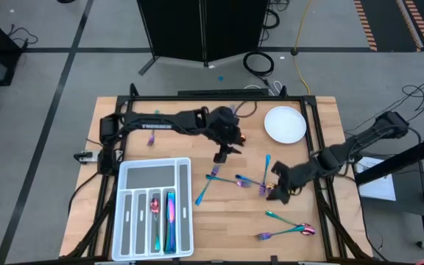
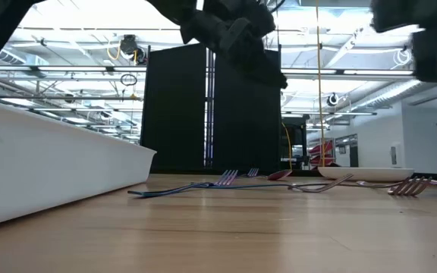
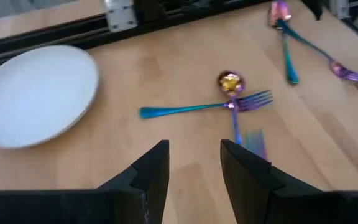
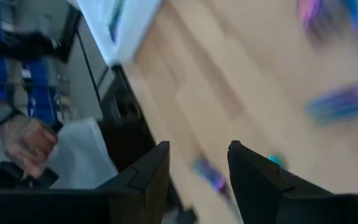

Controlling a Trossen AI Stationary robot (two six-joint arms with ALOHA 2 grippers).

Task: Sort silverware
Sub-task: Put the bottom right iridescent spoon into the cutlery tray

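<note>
A: We record a light wooden desk (image 1: 227, 213) on a grey floor, with a black cabinet (image 1: 201, 29) behind it. A white compartmented tray (image 1: 184, 221) sits at the left front, and a round white plate (image 1: 284, 124) at the right rear.

B: We find the silverware (image 1: 238, 180) mostly scattered loose on the desk's middle and right front. A few pieces lie in the tray's slots.

A: We note the left hand (image 1: 221, 155) above the desk centre, fingers spread and holding nothing. The right hand (image 1: 277, 193) is over the scattered pieces, likewise spread and empty.

B: The low view alone gives us the hall's ceiling lights. The right wrist view alone shows a person's hand (image 4: 27, 142) beyond the desk edge.

A: That wrist view is blurred, so we cannot name the pieces there. In the low view the tray wall hides its contents, and both arms are cut off at the top.
</note>
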